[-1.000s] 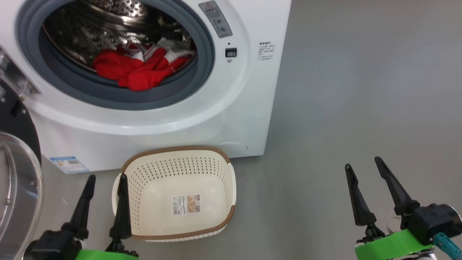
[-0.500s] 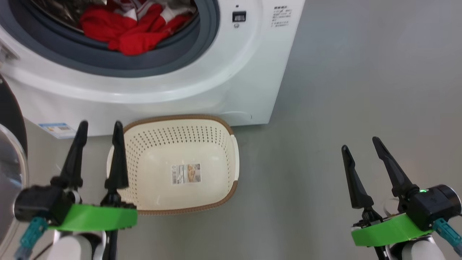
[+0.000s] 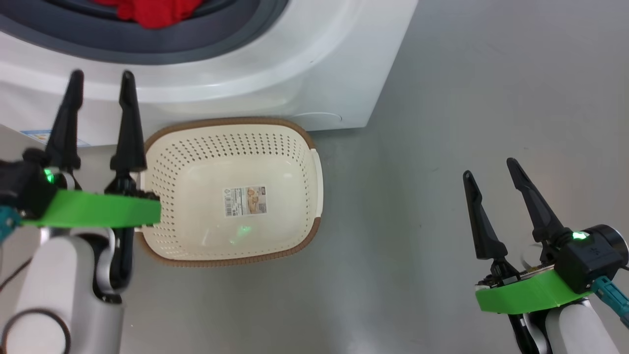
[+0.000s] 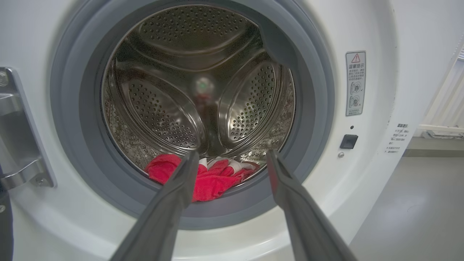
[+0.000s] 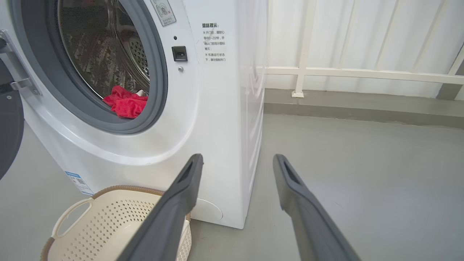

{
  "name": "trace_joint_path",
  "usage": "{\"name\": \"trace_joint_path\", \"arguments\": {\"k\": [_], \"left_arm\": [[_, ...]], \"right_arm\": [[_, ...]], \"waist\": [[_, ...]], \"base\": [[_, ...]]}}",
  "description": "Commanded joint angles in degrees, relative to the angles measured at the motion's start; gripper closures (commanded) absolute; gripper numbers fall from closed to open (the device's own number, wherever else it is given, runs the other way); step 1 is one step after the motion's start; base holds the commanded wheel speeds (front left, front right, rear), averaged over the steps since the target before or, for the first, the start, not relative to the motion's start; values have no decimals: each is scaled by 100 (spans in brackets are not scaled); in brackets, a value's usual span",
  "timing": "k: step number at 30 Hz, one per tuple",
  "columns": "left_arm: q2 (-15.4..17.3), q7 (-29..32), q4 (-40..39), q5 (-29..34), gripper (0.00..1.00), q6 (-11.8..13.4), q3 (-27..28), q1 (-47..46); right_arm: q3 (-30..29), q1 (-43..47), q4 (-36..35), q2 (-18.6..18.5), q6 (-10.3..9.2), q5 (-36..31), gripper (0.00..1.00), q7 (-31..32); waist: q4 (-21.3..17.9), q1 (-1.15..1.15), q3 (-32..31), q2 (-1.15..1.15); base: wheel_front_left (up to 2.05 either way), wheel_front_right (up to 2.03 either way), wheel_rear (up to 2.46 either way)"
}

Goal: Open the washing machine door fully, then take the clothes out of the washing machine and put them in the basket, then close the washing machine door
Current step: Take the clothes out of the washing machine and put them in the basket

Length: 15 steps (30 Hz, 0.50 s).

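Note:
The white washing machine (image 5: 217,108) stands with its round opening uncovered. Its black door (image 5: 9,123) is swung out to the left, and just an edge of it shows. Red clothes (image 4: 210,181) lie low in the steel drum, against the grey rubber ring. My left gripper (image 4: 232,154) is open and empty, held in front of the opening and apart from the clothes. Below it on the floor is the cream basket (image 3: 231,121), with nothing in it but a barcode sticker. My right gripper (image 3: 489,168) hovers open and empty over the floor, to the right of the basket.
Grey floor (image 3: 467,88) stretches to the right of the machine. A white railing (image 5: 362,72) and a low kerb run along the back wall. The steel door hinge (image 4: 18,127) juts out at the left side of the opening. A blue label (image 5: 78,181) sits low on the machine's front.
The head camera has tilted down, so the machine slid up out of the picture. My left gripper has moved forward towards the opening, still open. The right gripper moved a little lower.

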Motion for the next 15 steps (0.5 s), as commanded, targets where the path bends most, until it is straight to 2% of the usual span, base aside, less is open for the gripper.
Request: {"name": "trace_joint_path", "arguments": {"k": [1, 15], "left_arm": [[246, 48, 11, -41, 0, -59, 204, -284], [343, 27, 1179, 27, 0, -58, 77, -1878]], "right_arm": [[149, -120, -161, -43, 35, 17, 0, -36], [161, -365, -230, -43, 35, 2, 0, -36]], "waist": [[-98, 0, 182, 0], [-171, 0, 811, 0]], "base": [[0, 0, 0], [0, 0, 0]]}}
